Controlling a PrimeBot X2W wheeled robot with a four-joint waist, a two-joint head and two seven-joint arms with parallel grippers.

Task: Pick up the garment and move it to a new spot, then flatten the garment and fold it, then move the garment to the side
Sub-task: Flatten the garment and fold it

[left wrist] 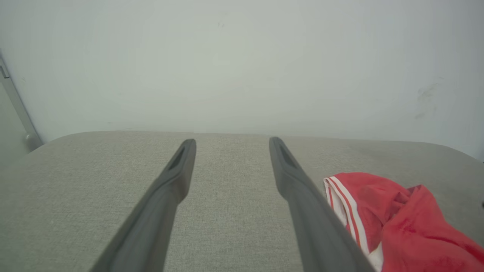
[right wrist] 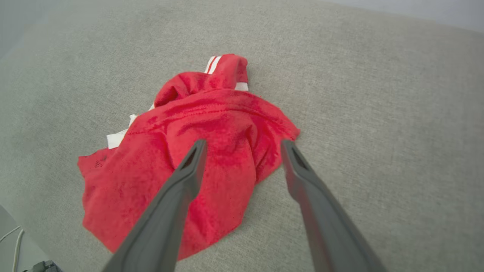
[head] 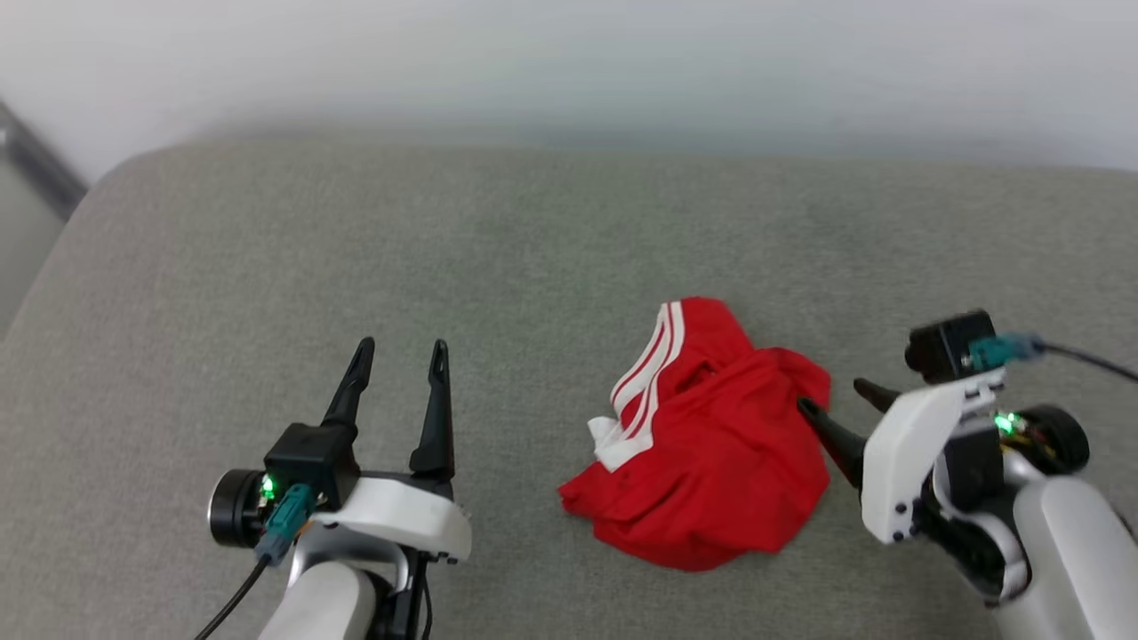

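The garment (head: pixel 711 453) is a crumpled red heap with white striped trim, lying on the grey fabric surface right of centre. My right gripper (head: pixel 834 397) is open at the heap's right edge, its fingers pointing left; in the right wrist view the garment (right wrist: pixel 196 151) bunches right before and partly between the spread fingertips of that gripper (right wrist: pixel 244 145). My left gripper (head: pixel 400 352) stands open to the left of the garment, nothing between its fingers. In the left wrist view the left gripper (left wrist: pixel 231 142) points at the wall, with the garment (left wrist: pixel 401 219) at lower right.
The grey fabric surface (head: pixel 356 249) stretches wide to the left and behind the garment, its rounded far edge meeting a pale wall (head: pixel 569 62). A dark rail (head: pixel 36 164) runs down at the far left. A thin white cable (right wrist: pixel 11 238) shows at the right wrist view's lower left.
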